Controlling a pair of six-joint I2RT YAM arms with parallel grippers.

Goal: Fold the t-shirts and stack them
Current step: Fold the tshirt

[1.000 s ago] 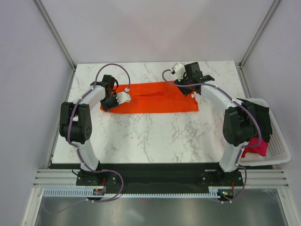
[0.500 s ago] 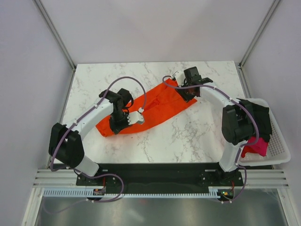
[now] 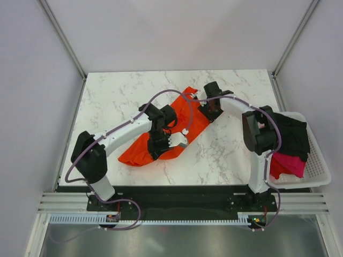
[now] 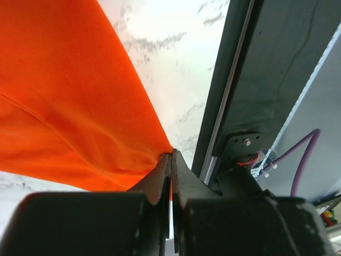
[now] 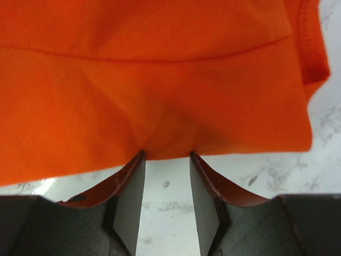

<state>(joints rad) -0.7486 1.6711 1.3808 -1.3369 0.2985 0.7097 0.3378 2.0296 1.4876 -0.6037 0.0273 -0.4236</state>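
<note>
A bright orange-red t-shirt [image 3: 140,152] lies bunched in a slanting band across the middle of the marble table. My left gripper [image 3: 160,149] is shut on a pinched edge of it, and the left wrist view shows the cloth [image 4: 69,96] running up from the closed jaws [image 4: 171,154]. At the shirt's far right end sits my right gripper [image 3: 207,111], open. In the right wrist view its fingertips [image 5: 167,154] touch the hem of the orange cloth [image 5: 149,80], with bare marble between the fingers [image 5: 133,173].
A white mesh basket [image 3: 318,172] stands off the table's right edge, holding a black t-shirt [image 3: 292,134] and a pink one [image 3: 287,164]. The right arm's elbow rises beside it. The table's near edge and black base rail [image 4: 256,80] lie close to the left gripper.
The left gripper has dragged the shirt's left end toward the near right, turning the flat strip into a slanted, bunched band. The right gripper shifted slightly toward the near side and stayed at the far end.
</note>
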